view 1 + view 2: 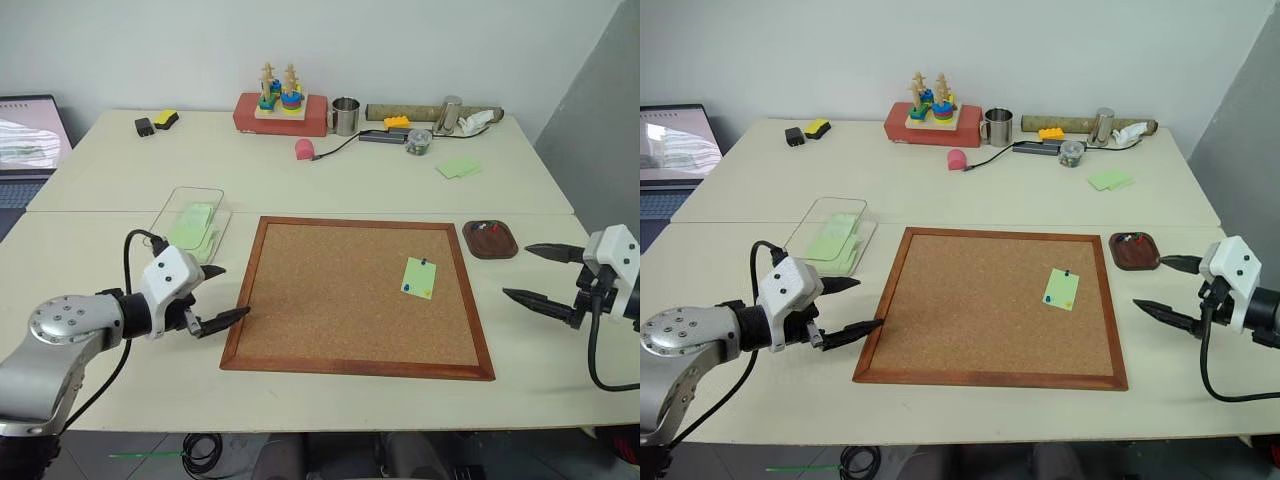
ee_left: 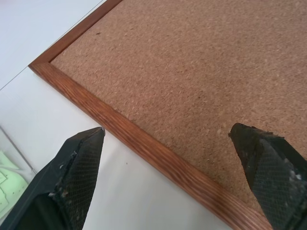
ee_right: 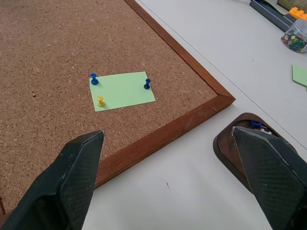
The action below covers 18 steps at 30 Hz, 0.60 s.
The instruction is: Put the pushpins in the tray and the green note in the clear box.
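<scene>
Pushpins (image 3: 100, 101) are sitting upright in the green note (image 3: 123, 90), which is lying flat on the right half of the cork board (image 1: 330, 300) — the right wrist view is showing three of them, one blue and one yellow at the note's near corners and another blue midway along its far edge, so the note is pinned down and nothing of the task appears done on the board yet. The step in hand is looking like the opening one: pulling the first pin. Both grippers are standing wide with nothing between the fingers; the left gripper (image 1: 217, 296) is hovering by the board's left frame, near the clear box (image 1: 190, 222), which already seems to be holding pale green paper, and the right gripper (image 1: 536, 274) is hanging off the board's right edge, just beside the tray (image 1: 491, 240), which is showing a few pins inside. The next move is calling for the right gripper to travel in over the frame, narrow its fingers on one small pin head and lift straight up without tearing the paper. The note's long axis is running roughly away from the robot — tilted slightly, with its far end leaning toward the tray.
</scene>
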Each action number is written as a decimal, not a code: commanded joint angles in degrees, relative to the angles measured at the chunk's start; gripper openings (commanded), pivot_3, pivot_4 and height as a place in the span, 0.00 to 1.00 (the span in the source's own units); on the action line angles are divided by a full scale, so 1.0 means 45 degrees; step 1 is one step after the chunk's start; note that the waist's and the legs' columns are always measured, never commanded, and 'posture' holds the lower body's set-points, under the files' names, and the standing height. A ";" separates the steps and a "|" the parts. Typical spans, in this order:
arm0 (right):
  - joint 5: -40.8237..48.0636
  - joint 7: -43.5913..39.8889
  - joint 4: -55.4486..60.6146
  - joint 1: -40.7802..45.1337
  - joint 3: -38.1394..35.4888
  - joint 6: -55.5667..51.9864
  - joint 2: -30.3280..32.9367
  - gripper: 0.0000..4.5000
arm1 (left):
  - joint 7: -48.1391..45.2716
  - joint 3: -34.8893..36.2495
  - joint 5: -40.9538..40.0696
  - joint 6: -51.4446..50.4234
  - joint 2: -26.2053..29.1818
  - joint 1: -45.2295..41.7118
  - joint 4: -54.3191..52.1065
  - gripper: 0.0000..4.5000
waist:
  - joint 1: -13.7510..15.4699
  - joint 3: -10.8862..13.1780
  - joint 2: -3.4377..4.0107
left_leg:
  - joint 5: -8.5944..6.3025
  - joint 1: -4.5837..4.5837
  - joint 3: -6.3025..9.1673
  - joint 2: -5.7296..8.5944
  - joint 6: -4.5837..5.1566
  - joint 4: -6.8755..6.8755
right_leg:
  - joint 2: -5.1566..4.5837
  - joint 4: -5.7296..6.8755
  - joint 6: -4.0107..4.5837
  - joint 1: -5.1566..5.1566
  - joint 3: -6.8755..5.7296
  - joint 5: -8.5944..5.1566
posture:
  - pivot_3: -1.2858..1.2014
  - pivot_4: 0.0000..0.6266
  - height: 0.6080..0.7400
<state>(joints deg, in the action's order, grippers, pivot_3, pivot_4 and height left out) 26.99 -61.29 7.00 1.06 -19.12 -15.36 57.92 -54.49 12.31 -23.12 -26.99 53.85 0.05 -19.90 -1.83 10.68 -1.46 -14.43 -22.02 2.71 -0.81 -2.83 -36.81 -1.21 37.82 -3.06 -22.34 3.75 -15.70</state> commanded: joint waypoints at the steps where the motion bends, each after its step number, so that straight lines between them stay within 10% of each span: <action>1: -0.0109 -0.0109 0.0132 0.0130 -0.0228 0.0220 0.0009 0.99 | -0.0255 0.0314 -0.0222 0.0194 0.0101 0.0040 -0.0386 0.99 | 0.0001 0.0000 0.0000 | 0.0000 0.0000 0.0001 0.0000 0.0000 0.0000 | 0.0000 0.0000 0.0000 0.0000 0.0000 0.0000 | 0.52 0.24 1.00; 18: -0.0166 0.0097 0.0610 -0.0006 -0.0311 -0.0335 -0.0277 0.99 | 0.0596 -0.0133 -0.0315 -0.0638 -0.0446 -0.0940 -0.0456 0.99 | 0.0004 0.0000 0.0001 | 0.0000 0.0001 0.0006 0.0002 0.0000 -0.0007 | 0.0000 0.0014 0.0009 0.0001 -0.0004 0.0007 | 0.52 0.24 1.00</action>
<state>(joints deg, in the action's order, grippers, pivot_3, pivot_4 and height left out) 26.02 -60.99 7.95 0.73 -19.11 -17.83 56.80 -52.86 11.36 -23.88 -29.48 52.30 -2.47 -21.93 -1.81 10.68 -1.45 -14.43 -22.02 2.73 -0.80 -2.83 -36.85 -1.21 37.89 -3.02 -22.33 3.73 -15.67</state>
